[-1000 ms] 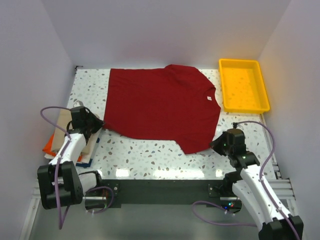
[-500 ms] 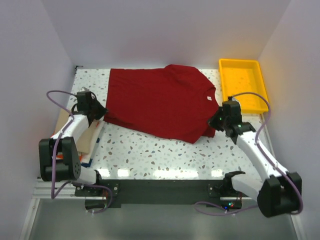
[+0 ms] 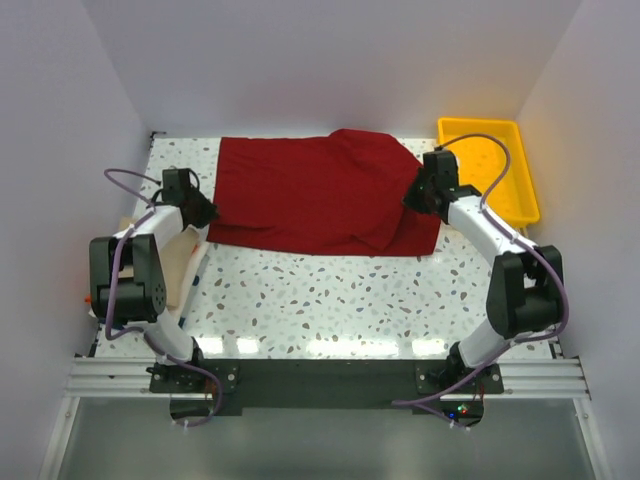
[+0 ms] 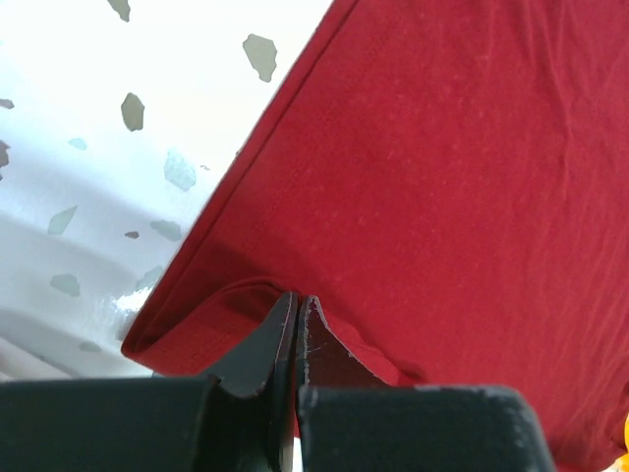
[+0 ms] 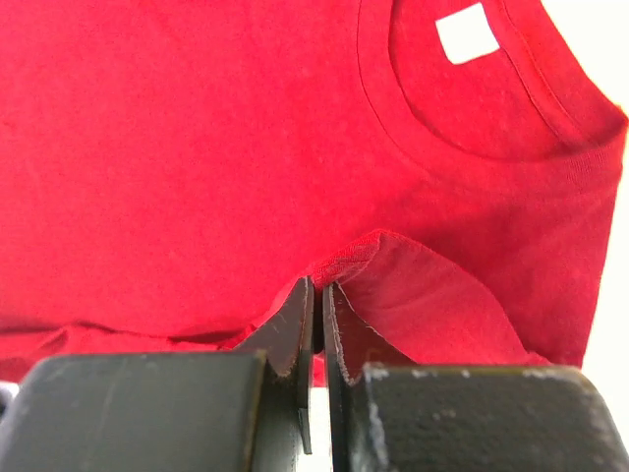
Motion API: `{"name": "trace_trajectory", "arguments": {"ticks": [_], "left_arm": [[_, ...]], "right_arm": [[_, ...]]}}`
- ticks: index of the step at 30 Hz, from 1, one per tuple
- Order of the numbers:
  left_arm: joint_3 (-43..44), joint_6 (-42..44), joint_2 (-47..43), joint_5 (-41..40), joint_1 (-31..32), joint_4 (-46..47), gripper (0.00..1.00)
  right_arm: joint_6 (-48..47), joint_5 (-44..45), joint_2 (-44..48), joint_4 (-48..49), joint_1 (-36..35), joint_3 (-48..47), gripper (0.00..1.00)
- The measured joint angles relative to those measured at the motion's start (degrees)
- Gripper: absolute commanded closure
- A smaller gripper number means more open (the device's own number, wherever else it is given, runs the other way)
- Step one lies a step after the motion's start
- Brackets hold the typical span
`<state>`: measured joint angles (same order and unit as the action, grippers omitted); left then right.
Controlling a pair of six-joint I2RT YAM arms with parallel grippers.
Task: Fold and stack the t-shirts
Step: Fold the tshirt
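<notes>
Centrally, your left jaws and right jaws each clamp an edge of the dark red t-shirt (image 3: 310, 195) on the tabletop (image 3: 330, 290).

dark red t-shirt (image 3: 300, 195) lies partly folded, a folded tan shirt (image 3: 178, 270) at its left.

Speckled table (image 3: 320, 290) — red t-shirt (image 3: 300, 195), yellow tray (image 3: 505, 185), folded shirts (image 3: 180, 268) on it.

The left arm (image 3: 150, 236) is covering most of the folded shirts (image 3: 183, 272) at the overhead view's left. The red shirt (image 4: 442, 177) is running past both wrist views' edges.
</notes>
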<state>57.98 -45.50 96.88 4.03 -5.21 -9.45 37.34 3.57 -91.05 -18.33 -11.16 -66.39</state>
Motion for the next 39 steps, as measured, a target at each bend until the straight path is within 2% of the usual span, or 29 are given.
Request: {"name": "trace_trajectory", "arguments": {"ticks": [5, 39], "left_arm": [[0.68, -0.02, 0.0, -0.52, -0.44, -1.33, 1.0], [5.64, -1.77, 5.77, 1.11, -2.78, -1.33, 1.0]], "right_arm": [[-0.5, 0.22, -3.39, -0.09, 0.63, -2.64, 1.0], [-0.5, -1.62, -8.98, -0.07, 6.29, -9.31, 1.0]]}}
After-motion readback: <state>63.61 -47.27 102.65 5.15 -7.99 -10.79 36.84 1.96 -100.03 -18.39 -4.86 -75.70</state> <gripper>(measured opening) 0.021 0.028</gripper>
